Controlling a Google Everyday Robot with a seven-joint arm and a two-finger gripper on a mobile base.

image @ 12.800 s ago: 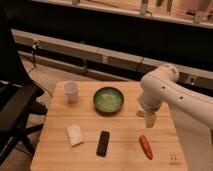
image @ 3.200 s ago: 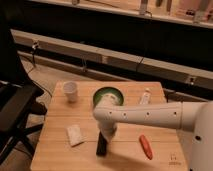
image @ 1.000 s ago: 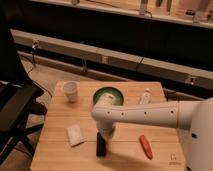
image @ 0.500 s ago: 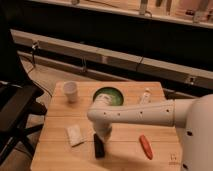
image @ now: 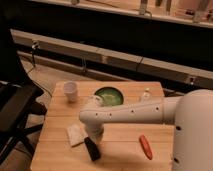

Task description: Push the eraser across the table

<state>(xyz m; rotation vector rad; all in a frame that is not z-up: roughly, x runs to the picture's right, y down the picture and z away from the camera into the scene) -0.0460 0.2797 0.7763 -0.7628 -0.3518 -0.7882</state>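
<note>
The eraser (image: 92, 149) is a small flat black oblong block lying on the light wooden table (image: 125, 157) near its front edge, left of centre, tilted a little. My white arm reaches across from the right. My gripper (image: 93, 136) hangs straight down at the eraser's far end and seems to touch it. The wrist hides the fingers.
A pale white squarish block (image: 75, 134) lies just left of the eraser. A red carrot-like thing (image: 145, 147) lies to the right. A white cup (image: 70, 91), a green bowl (image: 109, 96) and a small white bottle (image: 145, 94) stand at the back. A black chair (image: 15, 107) is on the left.
My arm swung from the right side over to the eraser. In the last second the eraser has slid towards the front edge and turned slightly, with the gripper following it.
</note>
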